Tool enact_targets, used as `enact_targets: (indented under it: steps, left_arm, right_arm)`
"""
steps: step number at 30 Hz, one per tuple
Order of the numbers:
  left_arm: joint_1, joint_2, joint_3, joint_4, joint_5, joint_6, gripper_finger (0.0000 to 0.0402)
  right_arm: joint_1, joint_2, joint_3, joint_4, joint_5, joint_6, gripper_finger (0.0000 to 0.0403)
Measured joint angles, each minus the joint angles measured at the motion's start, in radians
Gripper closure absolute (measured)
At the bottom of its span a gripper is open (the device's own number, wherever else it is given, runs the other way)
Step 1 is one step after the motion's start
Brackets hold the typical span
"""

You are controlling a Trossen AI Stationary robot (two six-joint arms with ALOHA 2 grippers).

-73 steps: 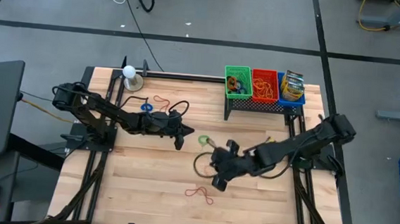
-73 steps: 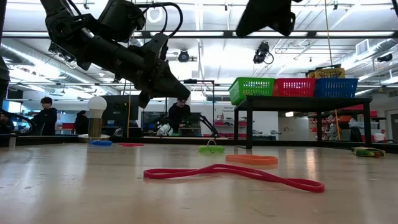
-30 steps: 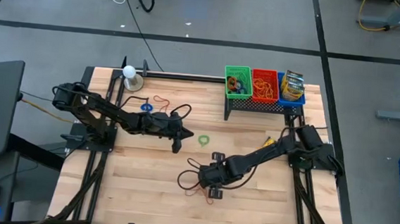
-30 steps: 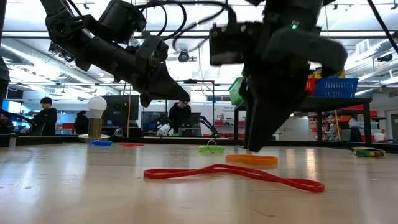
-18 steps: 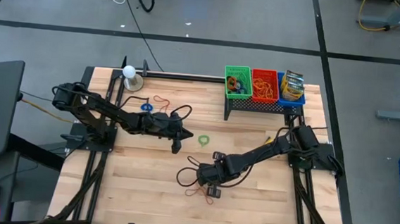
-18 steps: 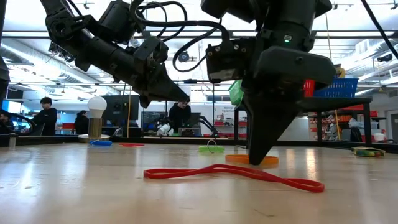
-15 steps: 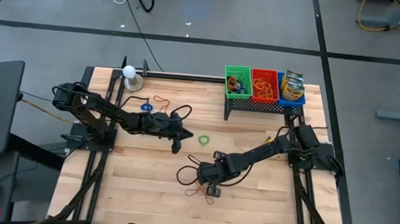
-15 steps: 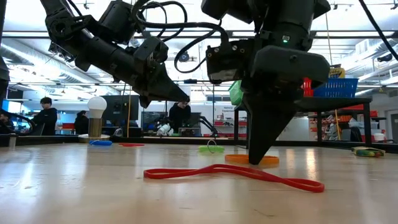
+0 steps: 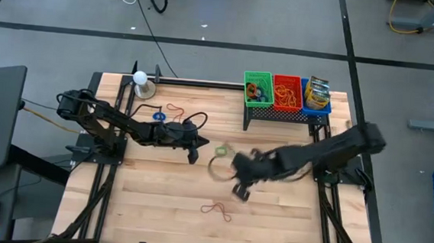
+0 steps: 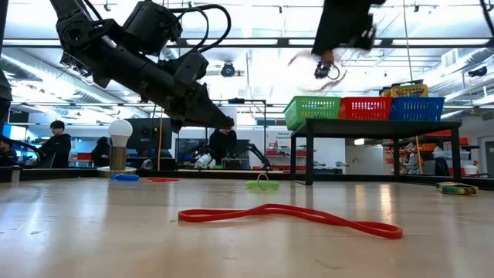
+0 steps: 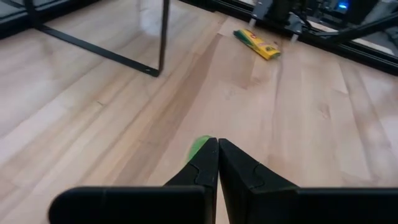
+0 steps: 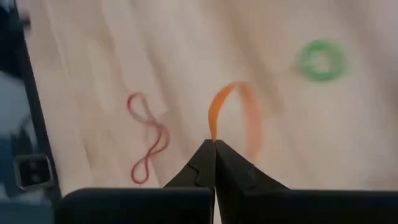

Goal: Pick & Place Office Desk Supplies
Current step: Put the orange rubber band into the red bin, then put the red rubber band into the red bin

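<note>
A: Where is the right gripper [image 12: 214, 144] and what does it have?
B: It is in the air above the middle of the table [image 9: 157, 209], and its fingers are pressed together on an orange rubber band [image 12: 239, 118]. The loop hangs from the tips, clear of the wood.

A: And the red rubber band [image 10: 289, 215]?
B: It lies twisted on the table, near the front edge, and nothing touches it. A green ring [image 12: 321, 60] lies flat on the wood between the two arms.

A: What about the left gripper [image 11: 217, 144]?
B: It hangs over the table just beside the green ring. Its fingers are together and they hold nothing.

A: Where are the other supplies?
B: A green basket [image 9: 257, 88], a red basket [image 9: 286, 91] and a blue basket [image 9: 316, 96] stand on a small black rack at the far right of the table. A yellow crayon box [image 11: 257, 43] lies on the wood near the right arm's base. A blue ring [image 9: 158, 116] lies near the white ball [image 9: 139, 78].
</note>
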Motion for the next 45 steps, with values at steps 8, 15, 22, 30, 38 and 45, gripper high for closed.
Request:
enact_targets:
  steps: [8, 15, 22, 30, 38, 45]
  left_arm:
    - [0.0, 0.0, 0.0, 0.001, -0.012, 0.007, 0.0383]
    - [0.0, 0.0, 0.0, 0.001, -0.035, -0.046, 0.0384]
    - [0.001, 0.0, 0.0, 0.003, -0.038, -0.048, 0.0383]
    - [0.001, 0.0, 0.0, 0.002, -0.067, -0.092, 0.0383]
    - [0.001, 0.0, 0.0, 0.009, -0.065, -0.198, 0.0383]
    - [0.003, 0.0, 0.0, 0.008, -0.161, -0.277, 0.0389]
  right_arm:
    - [-0.184, -0.329, 0.001, -0.195, 0.201, 0.048, 0.0402]
    - [-0.53, -0.482, 0.002, -0.284, 0.287, -0.087, 0.0402]
    - [-0.859, -0.429, 0.002, -0.294, 0.217, -0.295, 0.0403]
    - [-1.044, -0.292, 0.001, -0.305, 0.149, -0.44, 0.0392]
    - [-1.081, -0.212, 0.001, -0.312, 0.112, -0.498, 0.0338]
    - [-1.087, -0.23, 0.001, -0.284, 0.15, -0.518, 0.0253]
